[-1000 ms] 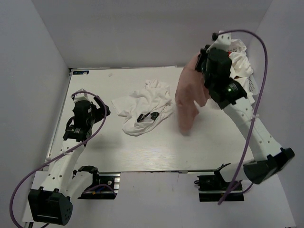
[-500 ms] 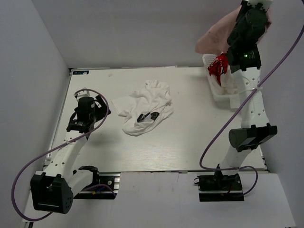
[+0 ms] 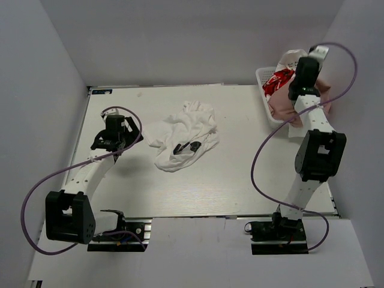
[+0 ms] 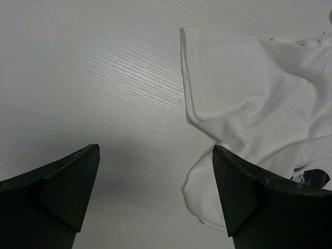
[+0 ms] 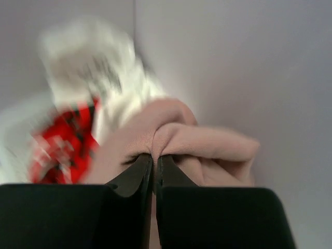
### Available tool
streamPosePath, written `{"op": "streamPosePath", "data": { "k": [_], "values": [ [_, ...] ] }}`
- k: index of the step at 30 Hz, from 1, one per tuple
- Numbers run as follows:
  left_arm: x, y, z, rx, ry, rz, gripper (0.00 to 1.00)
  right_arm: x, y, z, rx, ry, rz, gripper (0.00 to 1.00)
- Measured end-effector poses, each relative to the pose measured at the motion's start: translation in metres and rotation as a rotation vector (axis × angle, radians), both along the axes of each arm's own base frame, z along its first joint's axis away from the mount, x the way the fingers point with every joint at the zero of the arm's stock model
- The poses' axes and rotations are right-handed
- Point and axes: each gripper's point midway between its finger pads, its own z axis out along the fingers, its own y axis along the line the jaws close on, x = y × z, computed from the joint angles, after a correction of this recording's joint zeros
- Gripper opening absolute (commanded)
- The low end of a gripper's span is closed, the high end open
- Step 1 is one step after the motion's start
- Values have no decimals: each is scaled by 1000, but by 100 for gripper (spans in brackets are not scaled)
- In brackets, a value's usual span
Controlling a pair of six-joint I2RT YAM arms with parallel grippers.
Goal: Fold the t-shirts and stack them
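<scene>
My right gripper (image 5: 154, 158) is closed tight on a fold of the pink shirt (image 5: 207, 142). A second ago this shirt hung over the table; now it is back at the basket (image 3: 262, 75), so no folding yet. My left gripper (image 4: 155, 149) stands wide and empty beside the crumpled white shirt (image 3: 183, 135).

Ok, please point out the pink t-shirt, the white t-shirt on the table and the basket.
pink t-shirt (image 5: 207, 142): right wrist view, bunched fold.
white t-shirt (image 3: 191, 127): top view, crumpled middle.
basket (image 3: 261, 84): top view, left rim.
</scene>
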Motion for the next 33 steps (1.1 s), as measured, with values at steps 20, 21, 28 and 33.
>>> {"op": "streamPosePath", "data": {
  "k": [20, 21, 28, 33],
  "values": [
    [57, -14, -70, 6, 203, -33, 100, -31, 126, -30, 301, 124, 376, 90],
    [61, -15, -76, 4, 216, -37, 100, -31, 147, -22, 298, 113, 435, 90],
    [79, -33, -105, -34, 269, -89, 86, 0, 278, -69, 265, 247, 785, 90],
    [93, -48, -108, -44, 244, -141, 59, 24, 358, -137, 258, 376, 980, 90]
  ]
}}
